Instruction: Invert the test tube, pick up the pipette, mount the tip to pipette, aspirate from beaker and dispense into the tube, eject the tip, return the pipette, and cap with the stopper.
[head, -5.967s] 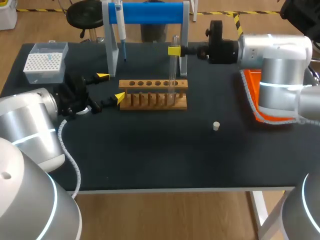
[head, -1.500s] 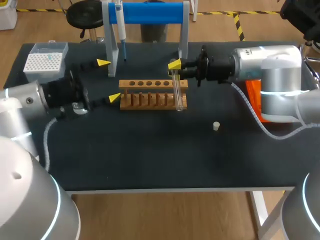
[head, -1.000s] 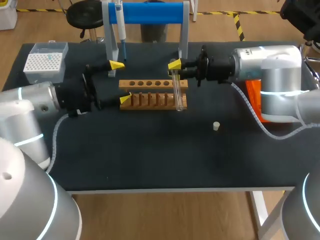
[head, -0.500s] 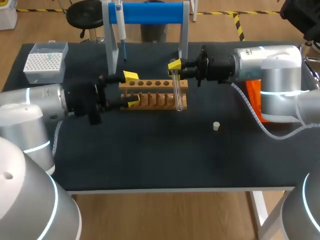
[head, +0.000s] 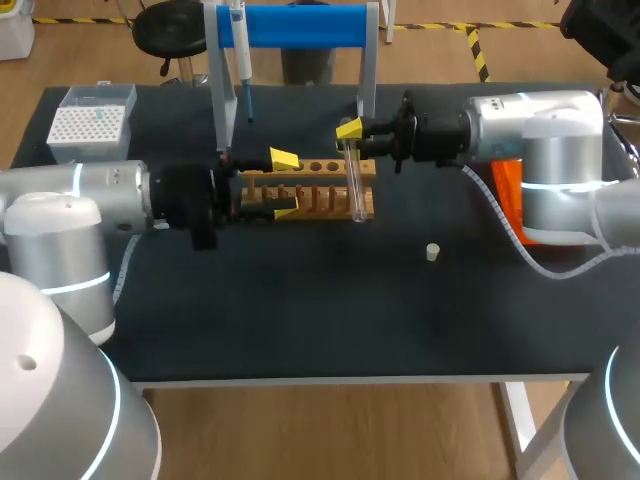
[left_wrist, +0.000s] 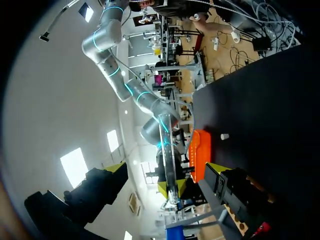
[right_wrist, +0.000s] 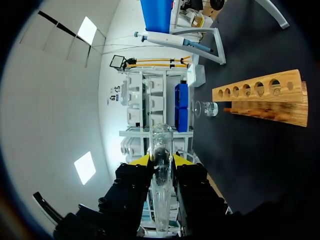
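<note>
My right gripper is shut on one end of a clear test tube, which is held nearly level above the right end of the wooden rack. The right wrist view shows the tube clamped between that gripper's yellow tips. My left gripper stands open at the rack's left end, both fingers above it. From the left wrist, the tube shows ahead of the gripper. The pipette hangs on the blue stand. A small white stopper lies on the mat.
A tip box stands at the back left. An orange tray lies under my right arm. The glass beaker stands beyond the rack, hidden behind my left arm in the head view. The mat's front half lies bare.
My left arm has swung right along the table, bringing its open gripper to the rack's left end. The right arm and tube have come down a little.
</note>
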